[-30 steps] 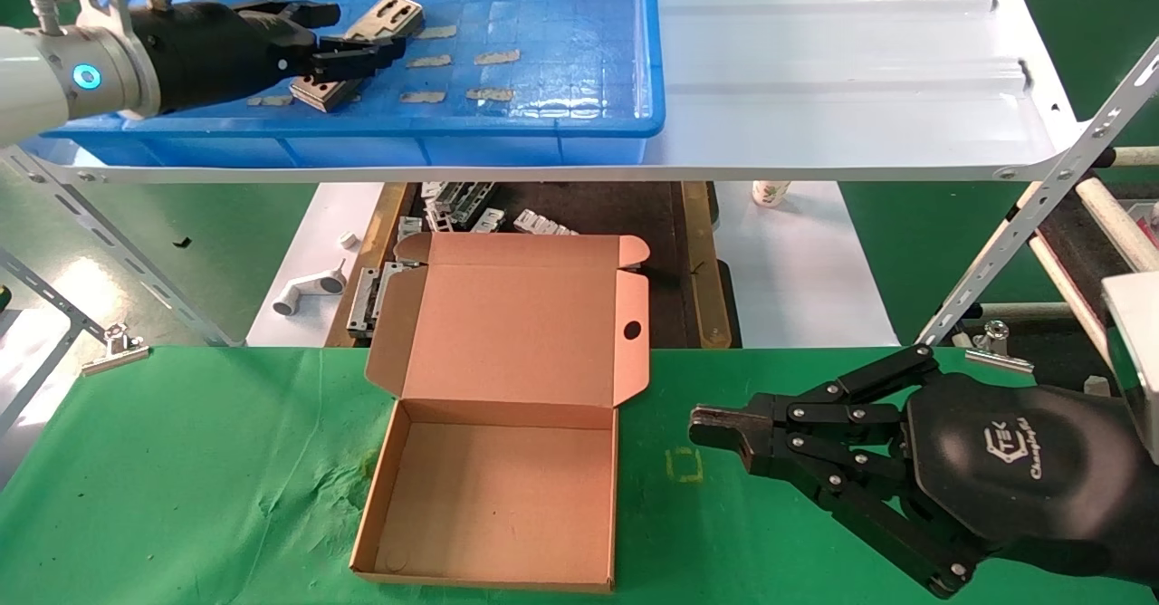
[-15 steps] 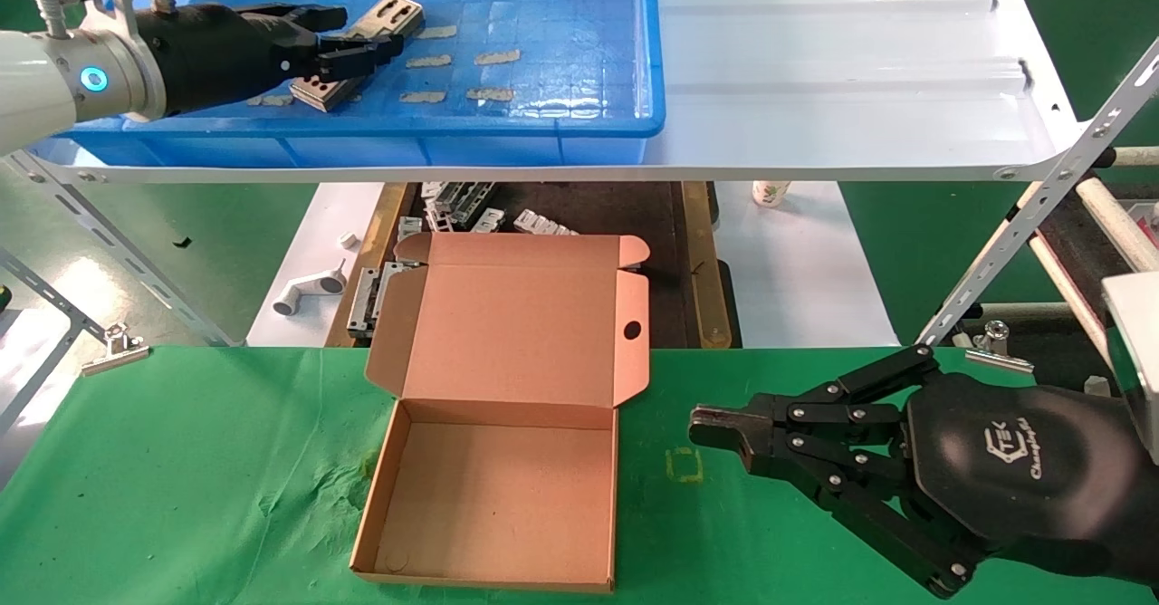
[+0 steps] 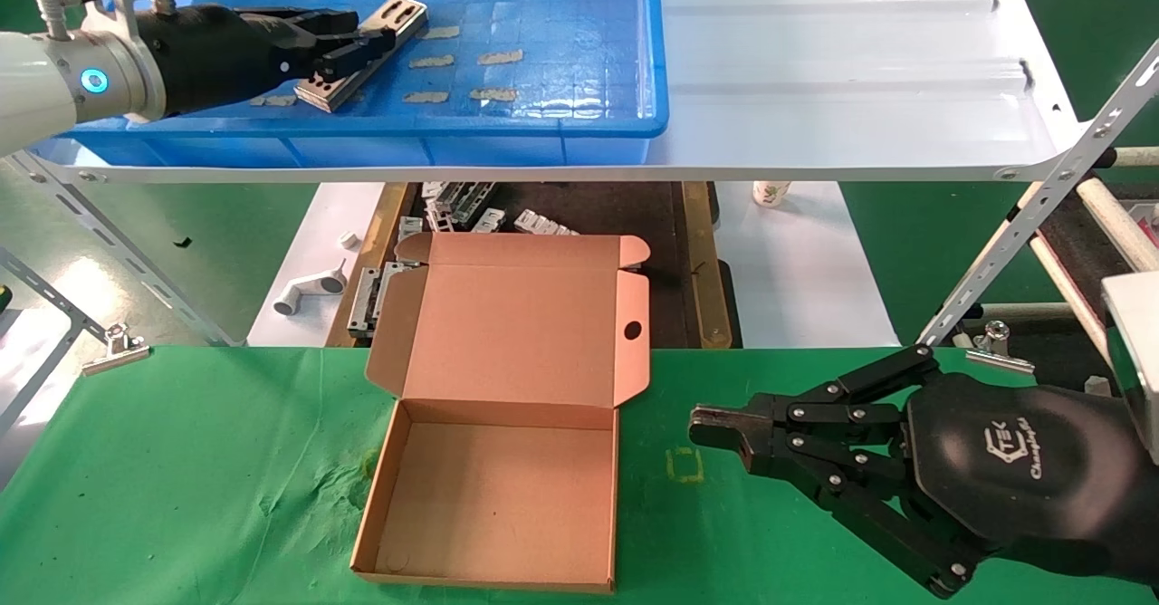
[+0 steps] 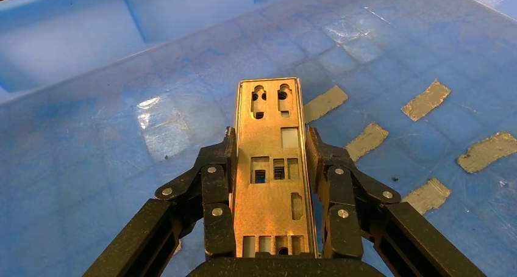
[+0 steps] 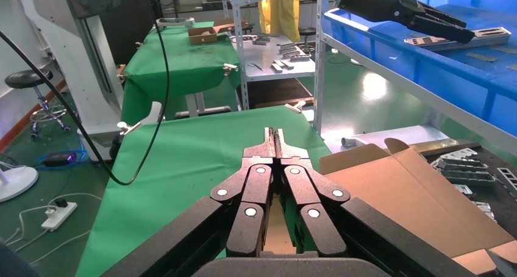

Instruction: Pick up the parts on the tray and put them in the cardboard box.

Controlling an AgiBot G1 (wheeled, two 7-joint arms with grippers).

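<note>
part: punched silver plate (image 4: 273, 173), pinched edge-to-edge between left gripper (image 4: 272, 194) fingers, over blue tray (image 3: 579, 125)
step: lift level, clear rim, carry to cardboard box (image 3: 493, 496)
right gripper (image 5: 274, 144): fingers pressed together, parked beside box

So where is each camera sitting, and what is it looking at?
Head view: sits on the robot's head, looking forward and down at the open cardboard box on the green cloth, with the blue tray up on the shelf; both arms show.
Left wrist view: on the left arm, looking along the left gripper shut on a metal plate in the tray.
Right wrist view: on the right arm, past the shut right gripper.
All three views show that plate.
</note>
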